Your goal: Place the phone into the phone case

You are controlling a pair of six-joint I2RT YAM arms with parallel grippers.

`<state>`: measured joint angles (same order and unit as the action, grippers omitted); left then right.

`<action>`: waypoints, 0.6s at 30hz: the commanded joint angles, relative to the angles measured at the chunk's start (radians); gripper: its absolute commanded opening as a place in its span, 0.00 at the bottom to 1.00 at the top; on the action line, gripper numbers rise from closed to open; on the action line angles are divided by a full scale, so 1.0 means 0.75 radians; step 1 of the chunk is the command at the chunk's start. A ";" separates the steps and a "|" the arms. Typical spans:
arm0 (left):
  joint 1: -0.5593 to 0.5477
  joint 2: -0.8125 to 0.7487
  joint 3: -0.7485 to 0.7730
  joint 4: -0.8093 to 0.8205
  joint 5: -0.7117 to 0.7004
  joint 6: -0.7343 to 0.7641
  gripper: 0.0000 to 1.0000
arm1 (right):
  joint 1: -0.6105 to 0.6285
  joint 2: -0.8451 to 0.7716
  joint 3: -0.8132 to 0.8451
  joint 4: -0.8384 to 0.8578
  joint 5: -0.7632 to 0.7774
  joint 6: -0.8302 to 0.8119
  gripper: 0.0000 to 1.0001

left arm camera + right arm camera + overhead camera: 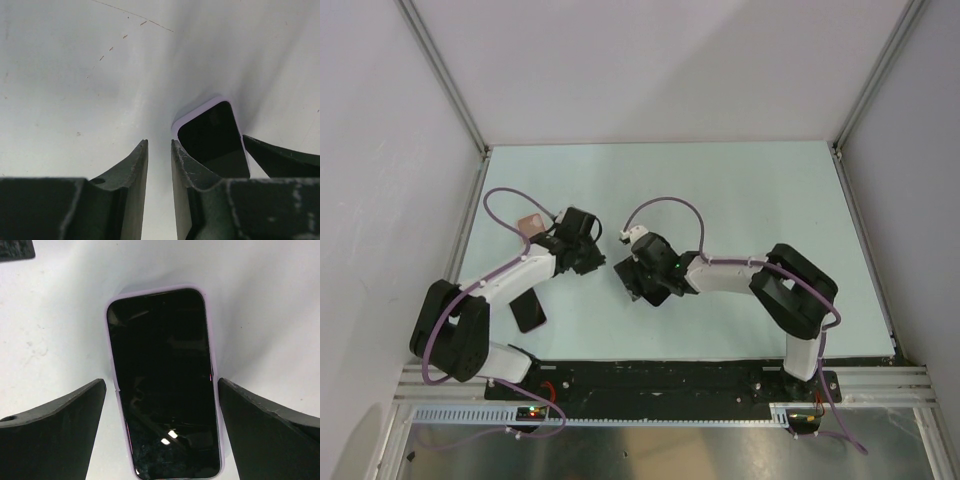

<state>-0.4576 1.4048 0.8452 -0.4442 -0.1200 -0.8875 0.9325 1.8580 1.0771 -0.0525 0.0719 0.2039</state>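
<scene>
The phone (pixel 161 340), a black glossy slab, lies face up inside the phone case (pixel 150 290), whose pale pinkish rim shows all round it. My right gripper (pixel 161 381) is open and straddles the cased phone, its right finger touching one long edge and its left finger apart from the other. In the left wrist view a corner of the phone (pixel 212 135) and the case rim (pixel 192 111) show just right of my left gripper (pixel 159 142), which is nearly shut and empty. In the top view both grippers, left (pixel 588 250) and right (pixel 628 275), are apart mid-table, and the right one partly hides the phone.
A second flat black slab (pixel 530 312) lies partly under my left arm near the front left. A small salmon-pink piece (pixel 530 222) shows beside the left arm's cable. A right fingertip (pixel 280 157) is close to my left gripper. White walls enclose the table.
</scene>
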 commanded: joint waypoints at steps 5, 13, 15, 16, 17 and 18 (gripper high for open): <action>0.016 -0.057 0.002 0.016 0.001 0.029 0.30 | 0.054 0.107 -0.051 -0.220 0.309 0.000 0.99; 0.095 -0.048 0.081 -0.021 -0.003 0.056 0.31 | -0.109 0.116 -0.050 -0.274 0.420 0.080 0.97; 0.111 -0.037 0.114 -0.035 -0.007 0.063 0.31 | -0.161 0.118 -0.042 -0.290 0.436 0.106 0.97; 0.117 -0.031 0.127 -0.041 -0.010 0.065 0.31 | -0.182 0.120 -0.036 -0.302 0.451 0.120 0.96; 0.124 -0.025 0.142 -0.047 -0.013 0.068 0.31 | -0.204 0.124 -0.028 -0.316 0.466 0.137 0.96; 0.131 -0.019 0.154 -0.049 -0.016 0.071 0.31 | -0.222 0.128 -0.017 -0.336 0.483 0.152 0.96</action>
<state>-0.3801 1.3930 0.8860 -0.4706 -0.1204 -0.8688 0.8444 1.8801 1.0855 -0.0811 0.2874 0.2905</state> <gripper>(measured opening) 0.303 0.968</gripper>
